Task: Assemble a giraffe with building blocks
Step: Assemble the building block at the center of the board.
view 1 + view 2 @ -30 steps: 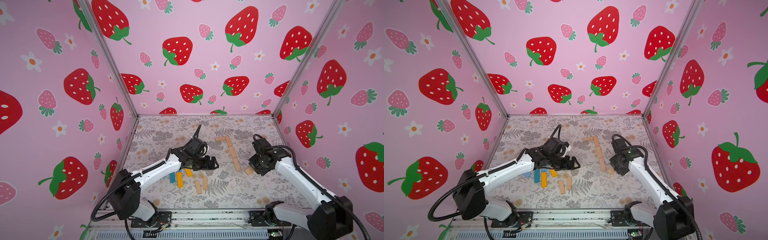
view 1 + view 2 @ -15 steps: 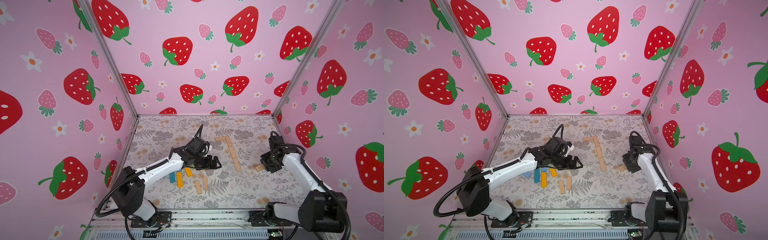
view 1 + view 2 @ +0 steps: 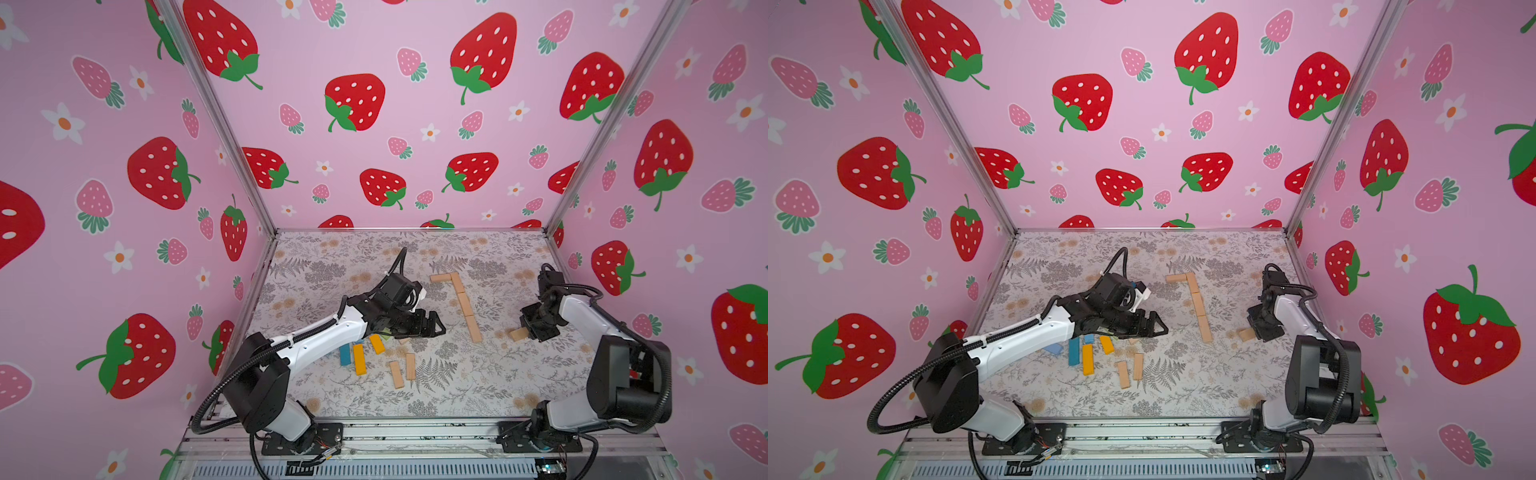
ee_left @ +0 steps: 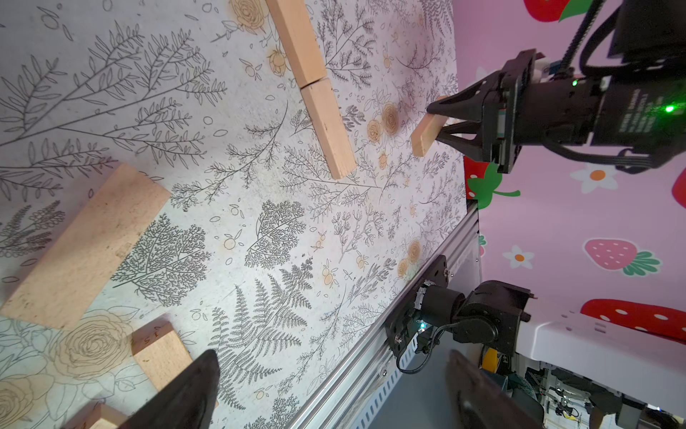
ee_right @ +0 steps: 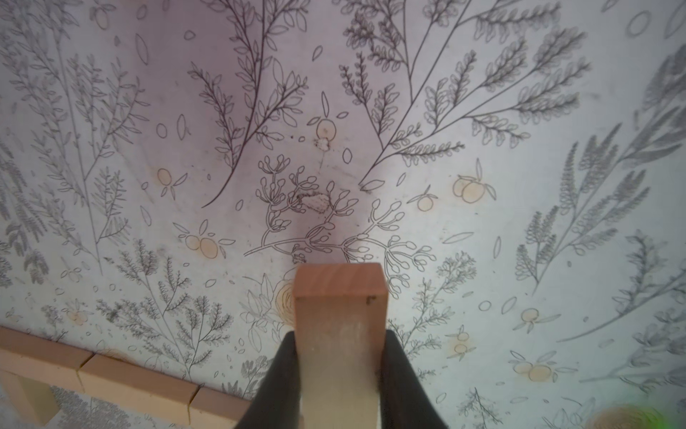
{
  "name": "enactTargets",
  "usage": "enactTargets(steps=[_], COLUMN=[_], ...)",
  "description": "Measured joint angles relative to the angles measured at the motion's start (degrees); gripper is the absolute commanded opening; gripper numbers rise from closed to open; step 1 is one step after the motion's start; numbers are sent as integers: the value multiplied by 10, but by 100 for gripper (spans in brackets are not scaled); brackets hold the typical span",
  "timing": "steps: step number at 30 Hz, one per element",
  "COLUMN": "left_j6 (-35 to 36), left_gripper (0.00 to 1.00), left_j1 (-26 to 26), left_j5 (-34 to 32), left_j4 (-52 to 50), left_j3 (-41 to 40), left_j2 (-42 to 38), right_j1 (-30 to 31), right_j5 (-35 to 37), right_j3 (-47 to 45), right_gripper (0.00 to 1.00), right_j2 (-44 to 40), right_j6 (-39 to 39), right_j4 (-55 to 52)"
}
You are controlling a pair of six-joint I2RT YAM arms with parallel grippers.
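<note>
right tool (image 5: 339, 356) is clenched on one end of a tan block (image 5: 339, 315), which juts out past the fingertips, low over the tabletop (image 3: 457, 386); whether it touches, i cannot tell. it sits near the right wall (image 3: 623, 249), apart from the tan row (image 3: 464, 304) laid out like a neck with a head. left tool (image 3: 438, 324) is spread wide, holding nothing, over the loose blocks (image 3: 359, 359) at middle front.

gripped by one end only, the block could swivel as it lands, or its free end could knock the row's lowest piece out of line. both arms reaching for the row together might clash. bare tabletop lies between the row and the right tool; the right wall and front rail (image 3: 415, 430) hem that arm in.
</note>
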Motion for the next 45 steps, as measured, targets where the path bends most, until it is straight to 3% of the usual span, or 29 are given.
enactTargets(steps=[21, 33, 45], left_j6=[0, 8, 10], left_gripper=[95, 95, 95], left_j1=[5, 16, 18], left_j5=[0, -1, -1], left_j4=[1, -4, -12], left_j3=[-12, -19, -21], left_j2=[-2, -28, -34], right_j1=[55, 85, 101], right_j5=[-24, -24, -21], right_j3=[-5, 0, -11], right_gripper=[21, 41, 33], right_j2=[71, 76, 68], right_j6=[28, 57, 73], right_j4=[74, 86, 91])
